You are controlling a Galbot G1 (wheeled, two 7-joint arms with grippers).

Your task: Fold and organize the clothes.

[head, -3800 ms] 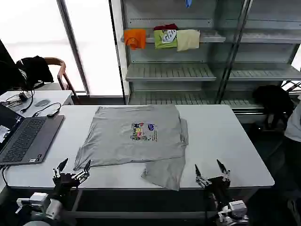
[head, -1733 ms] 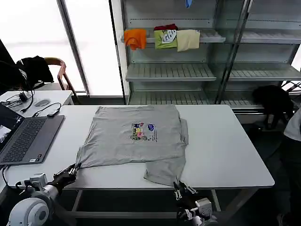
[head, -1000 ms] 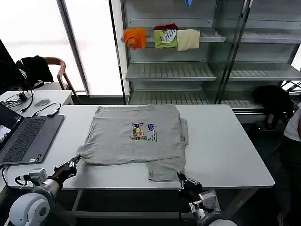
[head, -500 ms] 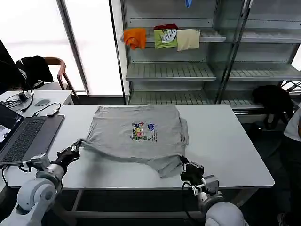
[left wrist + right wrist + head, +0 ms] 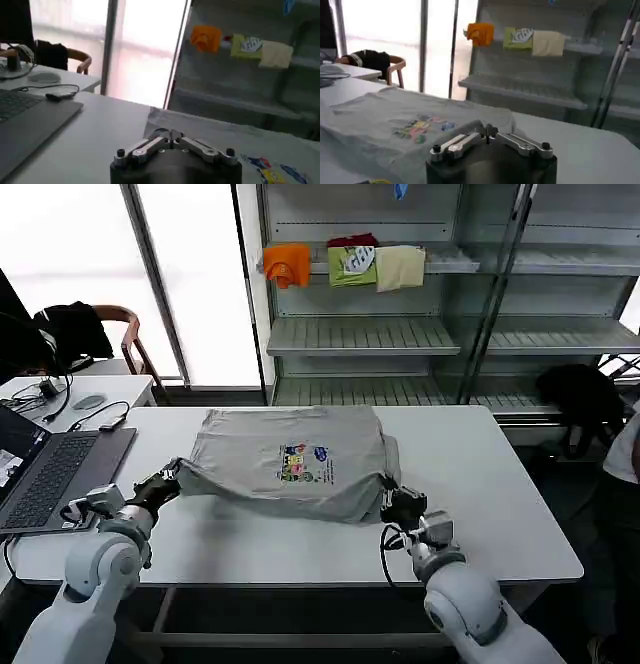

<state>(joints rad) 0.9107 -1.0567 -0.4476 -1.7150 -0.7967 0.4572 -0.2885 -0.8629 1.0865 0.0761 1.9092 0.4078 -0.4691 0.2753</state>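
Observation:
A light grey short-sleeved shirt (image 5: 290, 459) with a small multicoloured chest print (image 5: 305, 463) lies on the white table (image 5: 490, 484), its near hem lifted and carried toward the far side. My left gripper (image 5: 170, 477) is shut on the shirt's near left corner. My right gripper (image 5: 391, 502) is shut on its near right corner. In the left wrist view my left gripper (image 5: 171, 135) pinches grey cloth (image 5: 165, 117). In the right wrist view my right gripper (image 5: 488, 132) pinches the hem, with the print (image 5: 417, 128) beyond it.
An open laptop (image 5: 45, 474) sits at the table's left end, cables and a side table (image 5: 70, 394) behind it. A shelf rack (image 5: 400, 334) stands beyond the table with orange, green and cream folded items (image 5: 345, 266). Bare tabletop lies to the shirt's right.
Both grippers came in over the table's front edge, closed on the shirt's near corners and have drawn the hem up and away over the shirt.

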